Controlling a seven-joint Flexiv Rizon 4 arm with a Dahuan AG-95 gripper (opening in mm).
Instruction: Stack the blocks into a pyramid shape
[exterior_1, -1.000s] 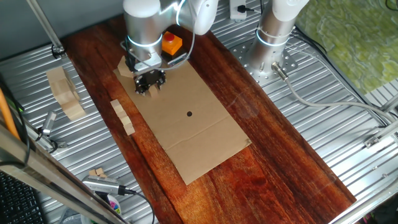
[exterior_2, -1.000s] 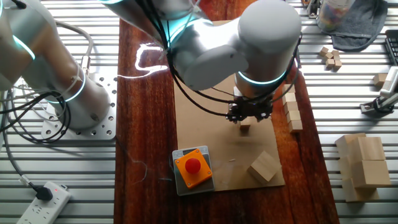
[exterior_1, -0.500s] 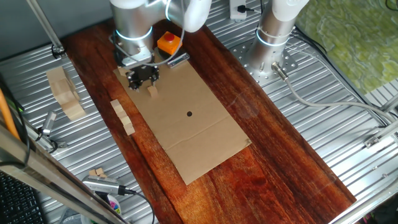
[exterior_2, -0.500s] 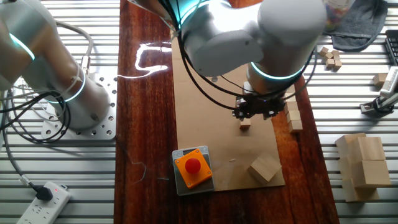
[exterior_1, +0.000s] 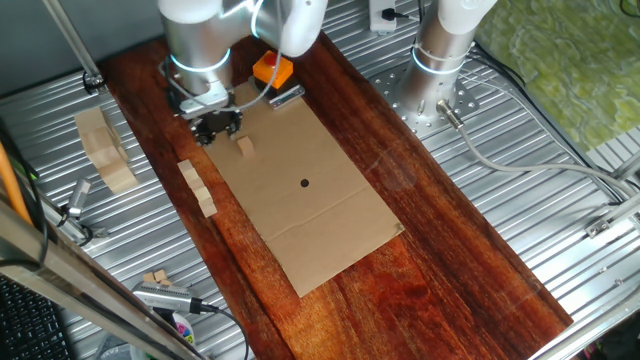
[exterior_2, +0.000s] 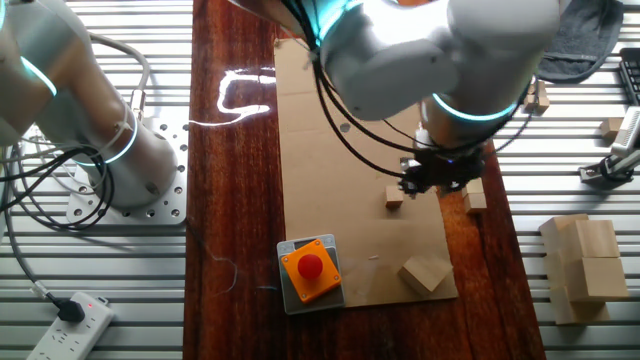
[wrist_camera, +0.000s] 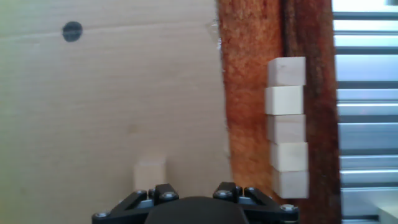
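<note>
One small pale block (exterior_1: 245, 146) lies alone on the cardboard sheet (exterior_1: 310, 205); it also shows in the other fixed view (exterior_2: 394, 198) and low in the hand view (wrist_camera: 150, 173). A row of several small blocks (exterior_1: 198, 188) lies on the dark wood beside the cardboard's edge (exterior_2: 473, 190) (wrist_camera: 287, 127). My gripper (exterior_1: 214, 130) hangs over the cardboard's edge between the single block and the row (exterior_2: 440, 180). It holds nothing and its jaws stand apart. Its black base (wrist_camera: 193, 198) and both jaws show in the hand view.
An orange button box (exterior_1: 272, 68) (exterior_2: 308, 268) sits at the cardboard's end. A faceted wood chunk (exterior_2: 424, 270) lies near it. Big wooden slabs (exterior_1: 105, 148) (exterior_2: 585, 260) lie on the metal table. More small blocks (exterior_2: 532, 92) lie off the board.
The gripper has moved off the single block, sideways across the cardboard toward the row of blocks. The single block stays where it was on the cardboard.
</note>
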